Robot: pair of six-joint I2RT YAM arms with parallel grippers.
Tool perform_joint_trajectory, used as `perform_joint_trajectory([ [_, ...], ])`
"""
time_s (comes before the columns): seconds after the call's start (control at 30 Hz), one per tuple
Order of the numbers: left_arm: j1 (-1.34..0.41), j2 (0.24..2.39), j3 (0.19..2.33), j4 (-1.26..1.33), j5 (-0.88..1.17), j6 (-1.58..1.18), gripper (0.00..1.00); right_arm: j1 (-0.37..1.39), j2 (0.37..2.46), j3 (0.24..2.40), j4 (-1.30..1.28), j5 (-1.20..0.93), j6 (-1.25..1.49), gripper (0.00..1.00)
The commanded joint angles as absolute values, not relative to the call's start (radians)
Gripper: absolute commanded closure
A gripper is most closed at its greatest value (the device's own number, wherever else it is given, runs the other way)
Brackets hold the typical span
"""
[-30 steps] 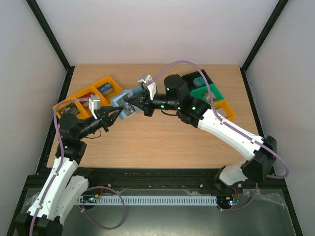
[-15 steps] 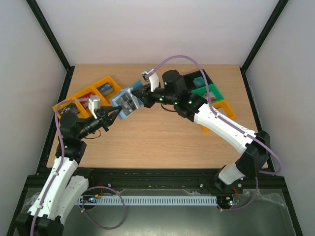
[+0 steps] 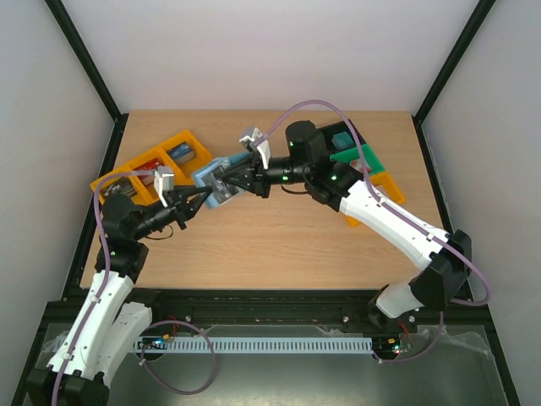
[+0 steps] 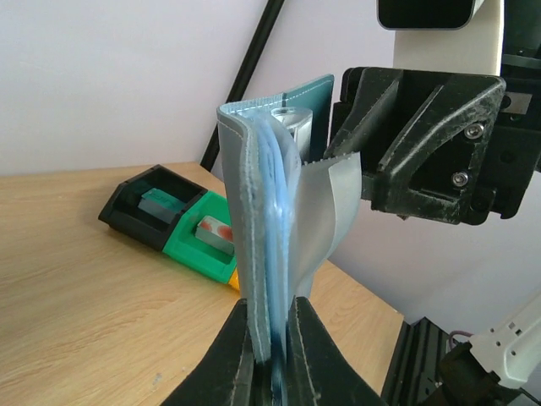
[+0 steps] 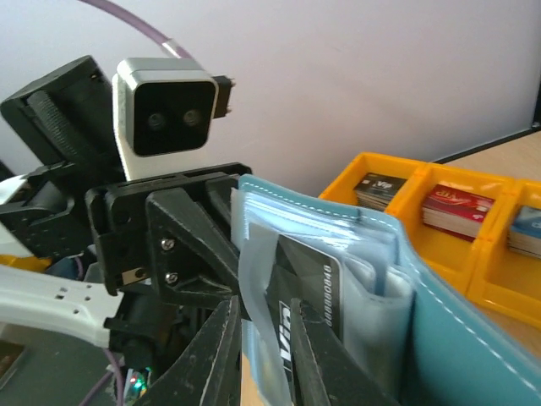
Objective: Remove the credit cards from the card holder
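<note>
From above, the left tool [image 3: 199,195] is clamping the card holder [image 3: 215,179] in the air just right of the orange tray [image 3: 188,135], with the right tool [image 3: 226,183] nosing in. Left wrist: jaws are pinching the holder's bottom edge, pockets gaping. Right wrist: fingers are straddling a dark credit card [image 5: 314,296]; whether they're gripping it, I can't tell. It's calling for a firm pinch, then a straight pull along the pocket

The right claw [image 5: 264,315], slightly parted, is straddling a clear pocket [image 5: 256,272] of the card holder [image 5: 439,338], beside a dark credit card [image 5: 309,284].
</note>
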State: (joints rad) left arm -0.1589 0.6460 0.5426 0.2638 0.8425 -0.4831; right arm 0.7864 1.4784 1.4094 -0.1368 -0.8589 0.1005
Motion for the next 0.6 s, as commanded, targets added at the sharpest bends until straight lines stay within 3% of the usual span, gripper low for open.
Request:
perform_joint_trajectory([
  [0.0, -0.166, 0.632, 0.548, 0.326, 0.884, -0.492, 0.98, 0.79, 1.469, 1.413, -0.135, -0.935, 0.079, 0.84],
  [0.57, -0.171, 0.626, 0.564, 0.343, 0.968, -0.449, 0.98, 0.771, 1.46, 1.434, -0.257, -0.88, -0.004, 0.73],
])
